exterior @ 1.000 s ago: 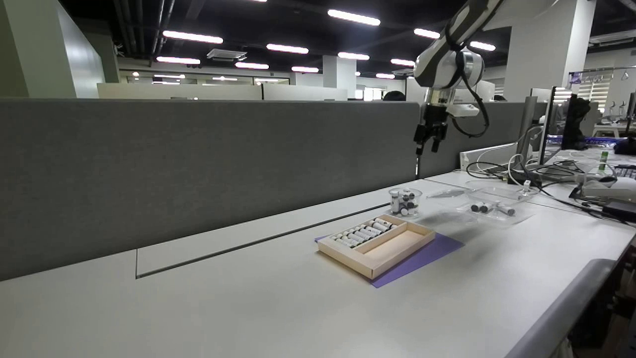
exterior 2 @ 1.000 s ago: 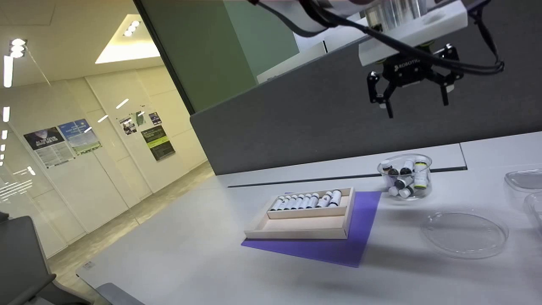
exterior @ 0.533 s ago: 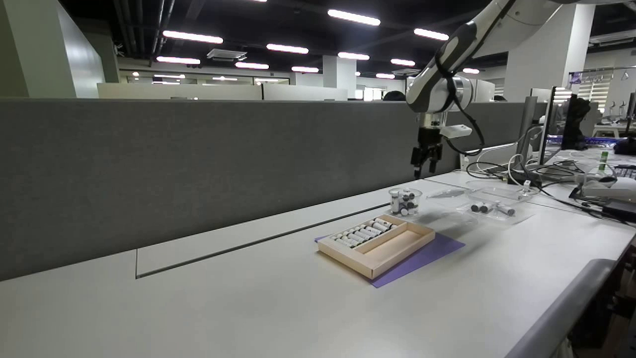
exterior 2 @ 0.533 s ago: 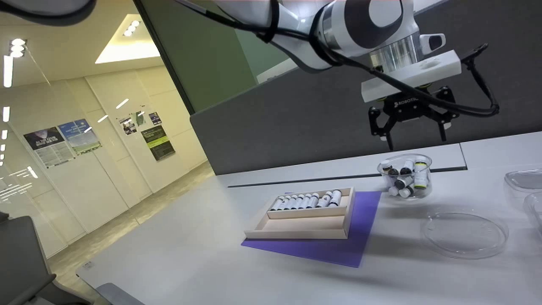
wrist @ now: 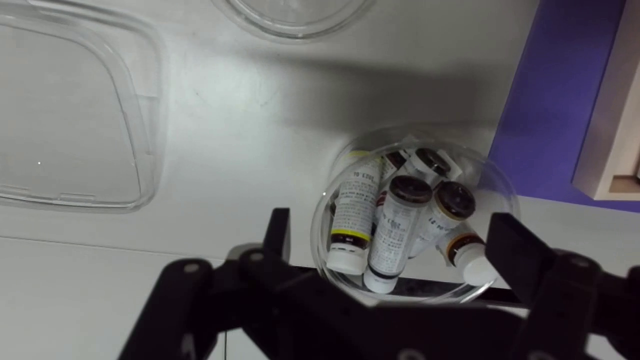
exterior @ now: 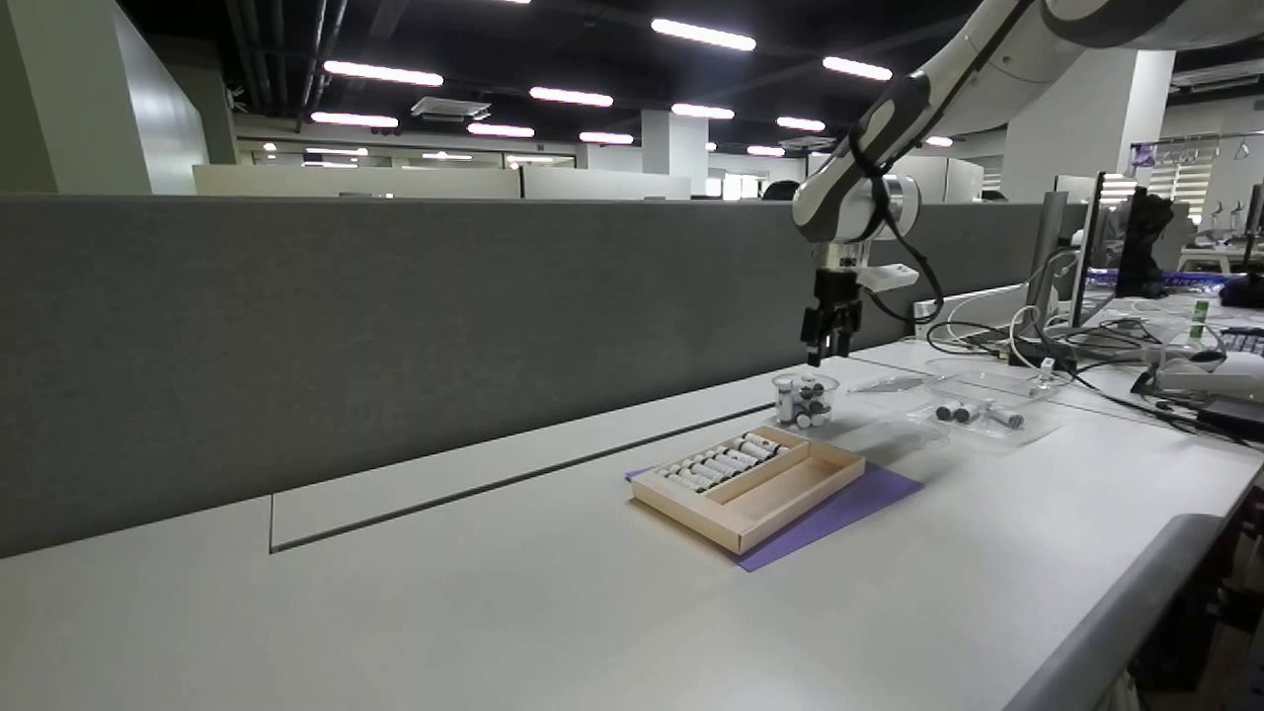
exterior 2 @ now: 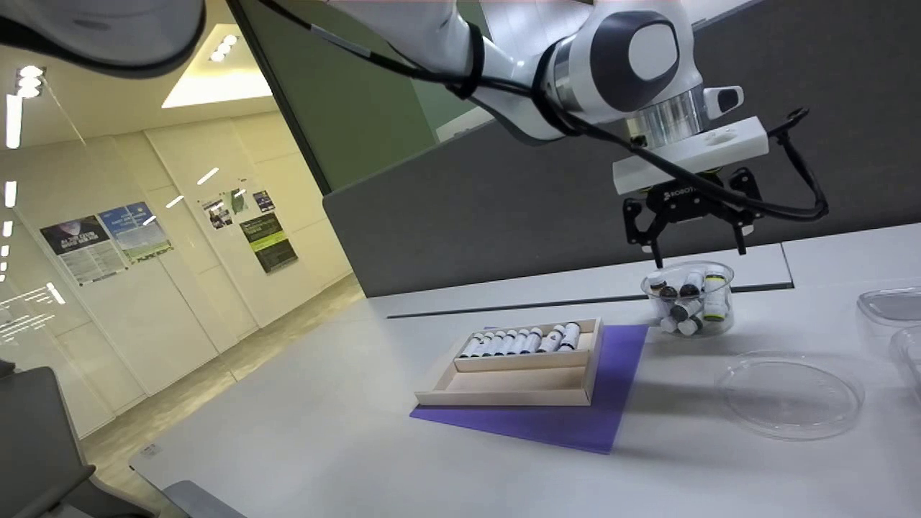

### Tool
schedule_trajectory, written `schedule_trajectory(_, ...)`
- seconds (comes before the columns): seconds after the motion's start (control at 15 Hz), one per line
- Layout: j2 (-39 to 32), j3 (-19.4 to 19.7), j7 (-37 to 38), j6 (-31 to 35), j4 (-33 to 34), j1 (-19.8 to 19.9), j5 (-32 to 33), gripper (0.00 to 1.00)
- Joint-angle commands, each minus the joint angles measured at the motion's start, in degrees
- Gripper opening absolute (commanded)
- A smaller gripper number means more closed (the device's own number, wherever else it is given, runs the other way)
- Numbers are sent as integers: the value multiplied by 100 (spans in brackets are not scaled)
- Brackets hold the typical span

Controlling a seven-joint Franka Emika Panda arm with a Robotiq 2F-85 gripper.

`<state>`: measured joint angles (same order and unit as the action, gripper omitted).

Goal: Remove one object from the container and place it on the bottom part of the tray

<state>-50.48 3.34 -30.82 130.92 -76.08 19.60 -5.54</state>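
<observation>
The container is a clear round bowl (exterior 2: pixel 727 316) heaped with several small white-labelled vials. It also shows in the wrist view (wrist: pixel 502 182), where a yellow-banded vial (wrist: pixel 356 210) lies beside a vial with a dark end (wrist: pixel 395 235). The light-wood tray (exterior 2: pixel 522 379) has a row of vials in its upper compartment and a bare lower compartment. Its corner shows in the wrist view (wrist: pixel 612 145). My gripper (exterior 2: pixel 699 259) is open and empty just above the bowl's rim, pointing down. In the wrist view its fingers (wrist: pixel 278 235) stand wide apart on either side of the bowl.
The tray sits on a purple mat (exterior 2: pixel 622 374). A round clear dish (exterior 2: pixel 790 399) lies in front of the bowl. A clear plastic box with several vials (exterior: pixel 978 413) stands near cables (exterior: pixel 1076 346). A grey partition (exterior: pixel 415 346) runs along the table's back edge.
The arm has come down and a little toward the tray's side, bringing my gripper from high above to just over the bowl. The gripper has stayed open. The bowl, tray and vials have not moved.
</observation>
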Motion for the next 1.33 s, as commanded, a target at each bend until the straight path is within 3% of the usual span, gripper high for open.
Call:
schedule_trajectory(0.0, -432, -95, 384, -379, 717, -8, 126, 100)
schedule_trajectory(0.2, -564, -137, 573, -729, 1000, -34, 75, 100)
schedule_trajectory(0.27, -596, -158, 601, -834, 1081, -29, 57, 75)
schedule_trajectory(0.33, -635, -167, 628, -915, 1170, -26, 53, 73)
schedule_trajectory(0.67, -844, -186, 711, -1226, 1569, 61, -2, 35)
schedule_trajectory(0.8, -956, -186, 725, -1277, 1704, 100, -10, 59)
schedule_trajectory(0.93, -1080, -188, 756, -1332, 1835, 143, -26, 49)
schedule_trajectory(1.0, -1141, -192, 767, -1365, 1889, 163, -34, 60)
schedule_trajectory(1.07, -1199, -196, 769, -1387, 1950, 181, -38, 56)
schedule_trajectory(1.13, -1258, -199, 774, -1412, 2012, 199, -42, 32)
schedule_trajectory(1.2, -1302, -202, 786, -1427, 2074, 211, -43, 32)
schedule_trajectory(1.27, -1334, -206, 793, -1434, 2132, 224, -47, 25)
